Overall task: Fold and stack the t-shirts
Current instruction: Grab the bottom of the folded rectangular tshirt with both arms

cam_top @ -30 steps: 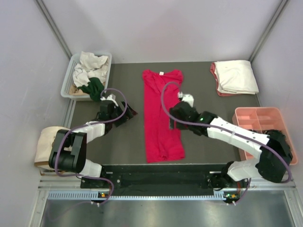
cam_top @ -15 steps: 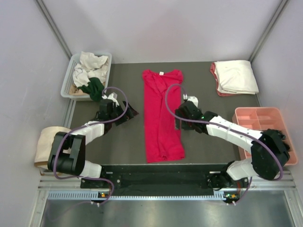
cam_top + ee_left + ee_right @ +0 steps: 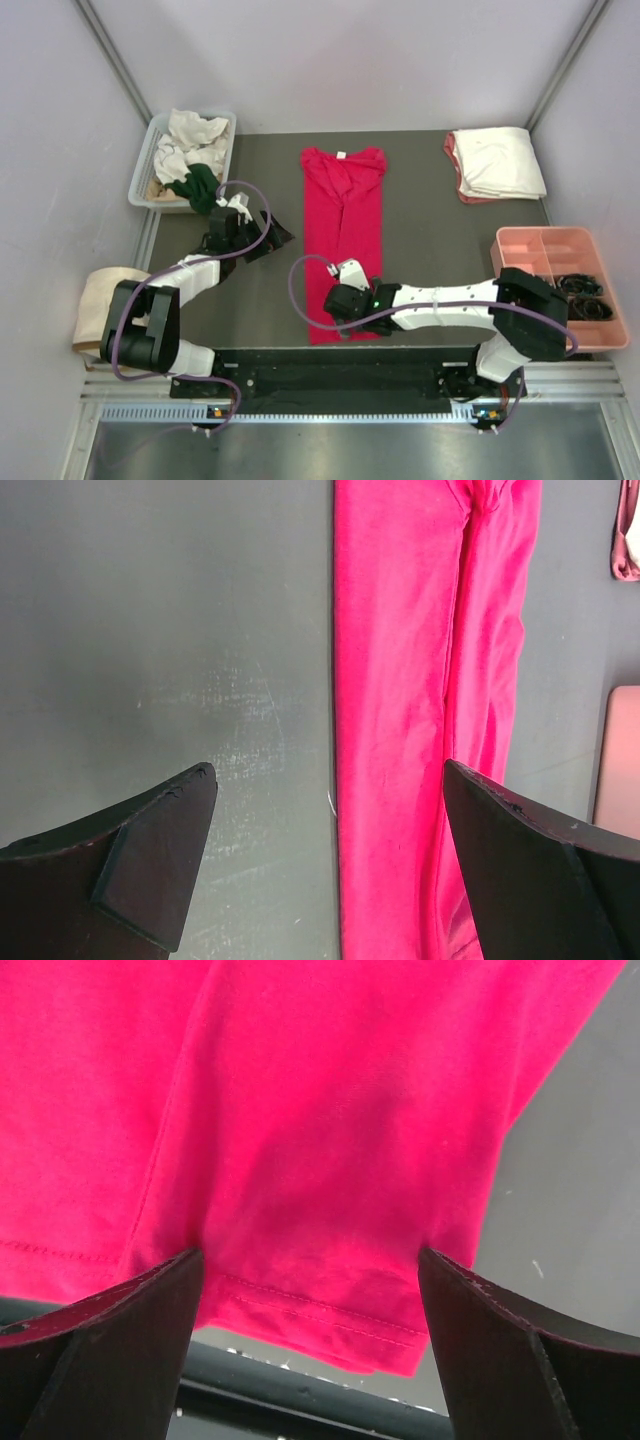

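Crimson shirt (image 3: 345, 230) lies on the bench (image 3: 440, 240) as a long narrow strip, sides already turned in. Its hem is right under my right hand (image 3: 340, 305) and its collar at the far end from it.

Right hand: jaws spread wide, gripping nothing. In the wrist view the stitched hem and one hem corner sit between my fingertips (image 3: 150, 1300).

Left hand (image 3: 262, 240): fully open, empty, low over bare bench. The shirt's long edge runs between its jaws.

Step, as I judge it: take the hem and fold it away from me toward the collar.

How to do it well:
- Drop the right hand straight down and pinch every layer at the hem, close to the corner, not just the top one.
- Bring the left hand to the other hem corner so the edge lifts level.
- Lift low, carry both corners at one pace, lay hem square on collar.
- Risk: a one-sided grip will skew the strip or pull the side folds open.

Folded stack (image 3: 495, 162) waits well beyond my right hand.
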Robot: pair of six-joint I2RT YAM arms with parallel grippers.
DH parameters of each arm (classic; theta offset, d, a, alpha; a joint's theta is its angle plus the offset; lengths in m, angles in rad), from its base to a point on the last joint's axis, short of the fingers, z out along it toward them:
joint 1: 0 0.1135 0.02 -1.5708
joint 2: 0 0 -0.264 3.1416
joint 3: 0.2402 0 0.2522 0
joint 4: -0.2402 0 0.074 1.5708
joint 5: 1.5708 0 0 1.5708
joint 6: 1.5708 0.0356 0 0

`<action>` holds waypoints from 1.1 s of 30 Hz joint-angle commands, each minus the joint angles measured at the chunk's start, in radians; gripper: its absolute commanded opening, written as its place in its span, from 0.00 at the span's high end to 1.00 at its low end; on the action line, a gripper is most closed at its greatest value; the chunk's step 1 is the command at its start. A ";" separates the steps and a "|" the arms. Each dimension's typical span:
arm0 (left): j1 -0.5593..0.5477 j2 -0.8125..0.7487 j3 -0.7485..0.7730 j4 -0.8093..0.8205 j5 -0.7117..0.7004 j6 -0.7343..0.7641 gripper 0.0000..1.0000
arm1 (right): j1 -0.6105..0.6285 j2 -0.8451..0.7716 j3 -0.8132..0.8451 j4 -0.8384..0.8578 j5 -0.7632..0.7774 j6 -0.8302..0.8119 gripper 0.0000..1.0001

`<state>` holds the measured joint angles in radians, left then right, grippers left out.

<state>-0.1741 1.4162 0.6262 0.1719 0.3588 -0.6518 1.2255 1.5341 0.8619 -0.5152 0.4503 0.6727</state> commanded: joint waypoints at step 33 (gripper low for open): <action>-0.004 0.000 0.010 0.046 0.026 -0.014 0.01 | 0.081 -0.051 0.140 -0.131 0.105 0.033 0.11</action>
<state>-0.1741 1.4162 0.6262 0.1734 0.3710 -0.6601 1.2896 1.5017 0.9707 -0.6403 0.5312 0.7090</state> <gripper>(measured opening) 0.990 0.888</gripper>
